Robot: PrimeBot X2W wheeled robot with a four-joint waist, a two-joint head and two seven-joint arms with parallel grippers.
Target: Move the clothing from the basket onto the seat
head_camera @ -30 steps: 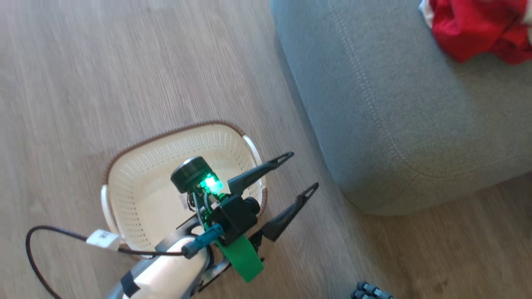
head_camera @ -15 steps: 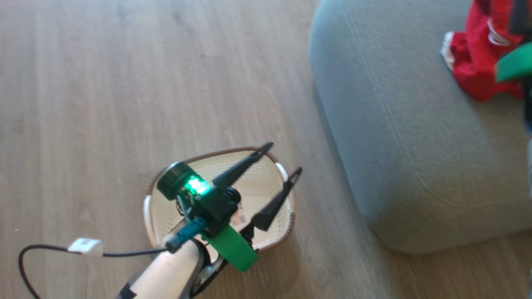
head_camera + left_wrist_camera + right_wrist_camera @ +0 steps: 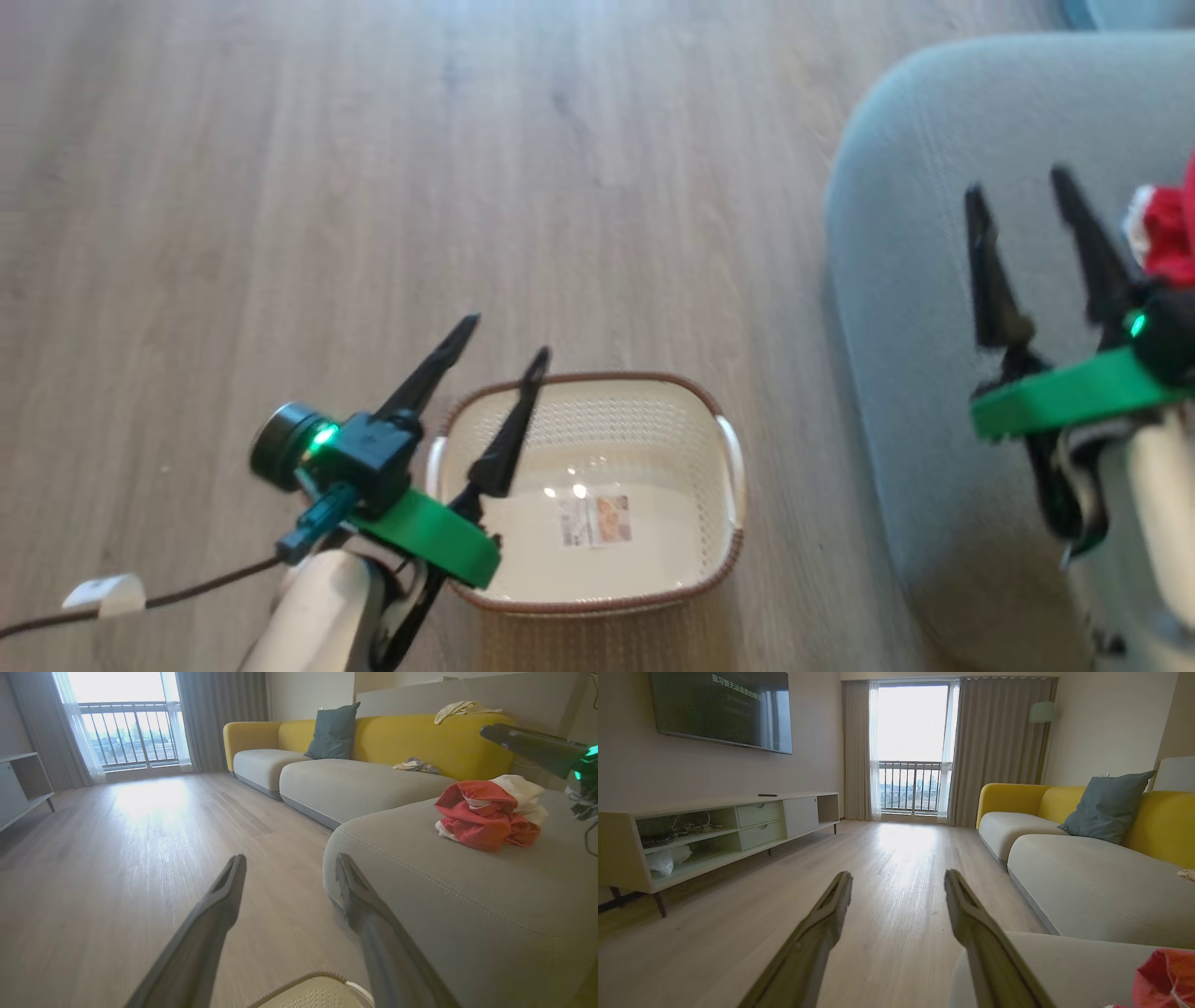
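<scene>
Room: a living room with a pale wood floor (image 3: 280, 187). At the far end is a bright balcony window (image 3: 915, 742), and on one wall a television (image 3: 719, 704) hangs above a long low cabinet (image 3: 714, 826).
Sofa: a long sofa (image 3: 420, 742) with a yellow back and grey cushions stands along the other wall. A teal pillow (image 3: 334, 730) leans against its back.
Seat: the grey seat (image 3: 915, 280) is the nearest part of that sofa. It has a rounded corner and a line of stitching (image 3: 420, 872) close to its edge.
Basket: the cream basket (image 3: 607, 425) stands on the floor just beside the seat's side edge, apart from it. Its bottom is in plain sight.
Clothing: the red and white clothing (image 3: 481, 816) lies in a crumpled heap on top of the seat, inside the stitching and away from the rounded corner.
My left gripper: my left gripper (image 3: 506, 338) hangs above the basket's left rim. Its two fingers are spread wide and there is nothing between them.
My right gripper: my right gripper (image 3: 1018, 182) is over the seat, also spread wide and holding nothing. In the head view the clothing is just beside its right finger; I cannot tell if they touch.
Label: a paper label (image 3: 595, 520) is stuck in the middle of the basket's bottom.
</scene>
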